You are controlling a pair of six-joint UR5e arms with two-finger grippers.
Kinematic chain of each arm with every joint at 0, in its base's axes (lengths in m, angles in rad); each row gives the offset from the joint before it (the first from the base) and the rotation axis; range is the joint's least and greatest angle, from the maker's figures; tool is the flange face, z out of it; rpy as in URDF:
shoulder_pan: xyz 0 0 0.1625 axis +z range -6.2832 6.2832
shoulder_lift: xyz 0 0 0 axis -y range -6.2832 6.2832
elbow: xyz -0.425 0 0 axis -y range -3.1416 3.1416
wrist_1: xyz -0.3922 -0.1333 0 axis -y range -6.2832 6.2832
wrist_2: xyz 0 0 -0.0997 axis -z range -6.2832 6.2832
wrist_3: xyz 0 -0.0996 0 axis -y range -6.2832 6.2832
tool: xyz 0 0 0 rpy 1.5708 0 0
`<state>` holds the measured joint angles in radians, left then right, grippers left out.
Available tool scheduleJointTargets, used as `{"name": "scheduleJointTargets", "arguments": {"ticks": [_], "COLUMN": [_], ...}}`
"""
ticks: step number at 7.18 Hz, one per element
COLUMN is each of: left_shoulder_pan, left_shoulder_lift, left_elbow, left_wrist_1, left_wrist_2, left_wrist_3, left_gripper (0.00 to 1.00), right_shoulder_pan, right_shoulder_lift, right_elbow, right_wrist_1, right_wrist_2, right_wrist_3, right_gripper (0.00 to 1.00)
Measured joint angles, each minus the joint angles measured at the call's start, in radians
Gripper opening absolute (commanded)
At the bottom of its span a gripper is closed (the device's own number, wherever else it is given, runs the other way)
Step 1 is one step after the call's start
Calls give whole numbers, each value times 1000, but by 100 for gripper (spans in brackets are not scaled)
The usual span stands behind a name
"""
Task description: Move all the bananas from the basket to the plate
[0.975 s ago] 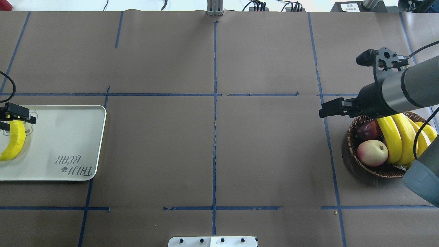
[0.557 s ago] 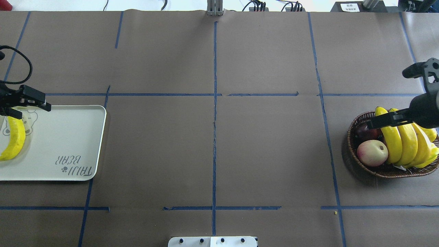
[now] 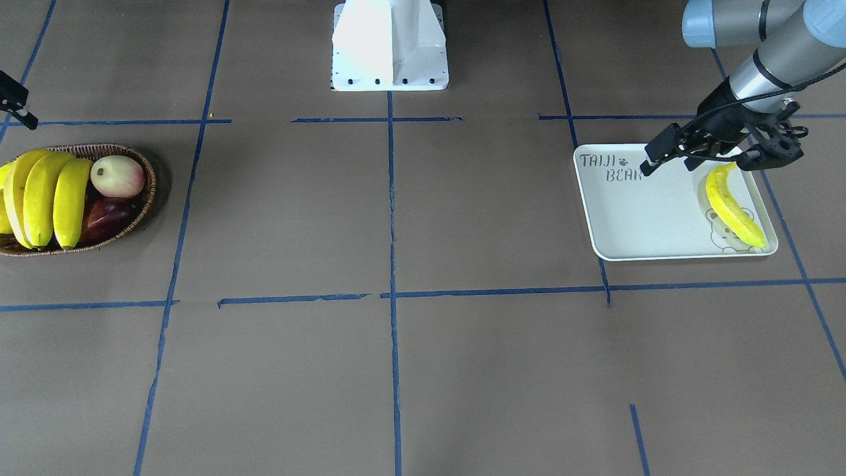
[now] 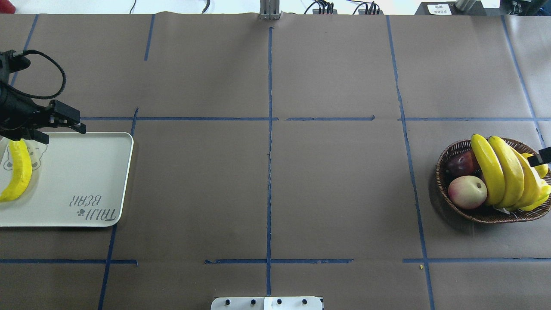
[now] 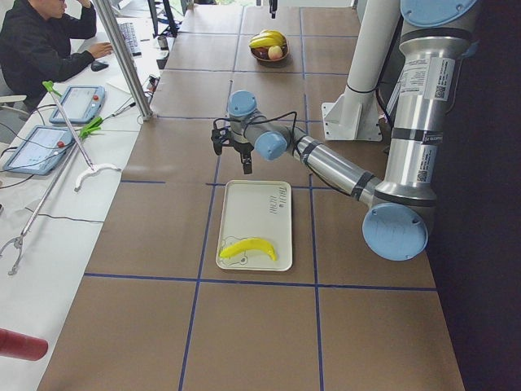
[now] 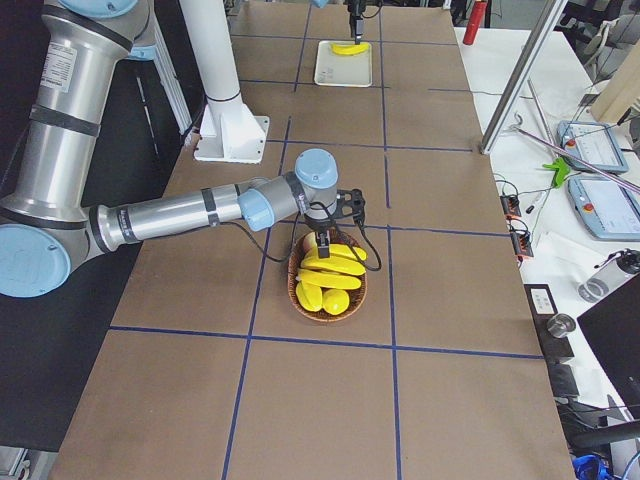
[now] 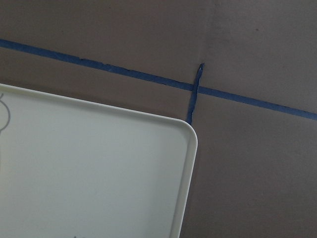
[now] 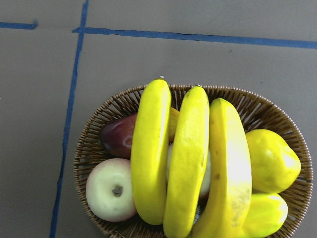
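A: Which way does the long, curved yellow banana (image 4: 17,170) on the white rounded-rectangle plate (image 4: 77,172) with grey lettering lie?

B: It lies flat at the end of the plate that has the bear drawing, the robot's left end. Its long axis runs across the plate's short side, from far rim to near rim. The near tip bends toward the outer edge. Nothing else lies on the plate.

A: And the others?

B: Three more yellow bananas (image 8: 188,163) sit in the shallow brown woven wicker basket (image 8: 81,153), at the right end of the brown paper-covered table (image 4: 267,193). They lie side by side, touching and parallel. Their long axes also run far to near, spanning the basket rim to rim, and they rest on top of the other fruit.

A: What other fruit?

B: A pale pink-green apple (image 8: 111,188) and a dark red fruit (image 8: 116,136) sit on the side toward the table's middle. Two plump yellow fruits (image 8: 272,158) sit on the outer side, partly under the bananas.

A: The grippers?

B: The left gripper (image 4: 64,134) hangs above the plate's far rim, clear of the banana, with its fingers spread wide and nothing between them. The right gripper (image 6: 322,250) hangs over the basket. Only one finger shows from overhead, but its fingers are spread wide too.
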<state>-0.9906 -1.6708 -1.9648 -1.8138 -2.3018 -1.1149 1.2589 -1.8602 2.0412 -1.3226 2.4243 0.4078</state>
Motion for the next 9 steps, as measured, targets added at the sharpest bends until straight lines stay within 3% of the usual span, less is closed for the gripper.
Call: {"name": "scheduleJointTargets", "arguments": {"ticks": [1,2,3,6,9], "left_shoulder_pan": [11,19,24,29,40], "left_shoulder_lift": [-12,-17,-20,-21,-23], "left_elbow": [0,-1,-1,-1,0], "left_wrist_1": [0,1,1,1,1], "left_wrist_2": [9,22,32,38,39], "left_wrist_3": [-19,-28,-32,-34,-34], "left_gripper": [100,100,100,100,100], "right_shoulder_pan": [9,1,-27,-148,-190], "right_shoulder_lift": [5,28,52,68,68], "right_elbow": [-21,-29,-31,-38,-65], "right_wrist_1": [1,1,1,0,0], "right_wrist_2": [5,-9,-38,-140,-159], "right_wrist_3": [4,27,43,53,50], "right_gripper": [99,85,77,70,59]}}
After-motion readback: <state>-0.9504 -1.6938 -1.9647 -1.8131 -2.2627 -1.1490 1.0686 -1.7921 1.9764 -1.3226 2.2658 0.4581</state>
